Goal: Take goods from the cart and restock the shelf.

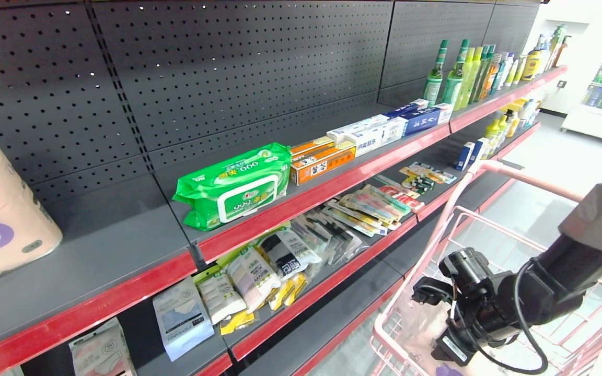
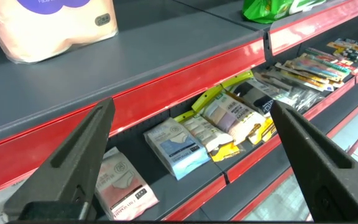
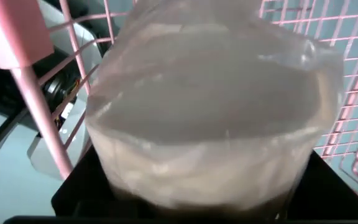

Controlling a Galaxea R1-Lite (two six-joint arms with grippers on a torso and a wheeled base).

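Observation:
A pink wire cart (image 1: 515, 180) stands at the lower right, in front of the shelf (image 1: 306, 198). My right gripper (image 1: 437, 321) is down inside the cart, right against a pale plastic-wrapped pack of paper rolls (image 1: 418, 326). That pack (image 3: 210, 118) lies very close in the right wrist view, above the gripper's black body. My left gripper (image 2: 191, 106) is open with nothing between its fingers, held in front of the shelf's red edge (image 2: 185, 74). Another pack of paper rolls (image 1: 3, 209) (image 2: 48, 25) stands on the upper shelf at the far left.
A green wipes pack (image 1: 233, 183), orange and white boxes (image 1: 322, 159) and green bottles (image 1: 455, 73) line the upper shelf to the right. Bare shelf board (image 1: 113, 235) lies between the rolls and the wipes. The lower shelf holds several bagged goods (image 1: 249, 277).

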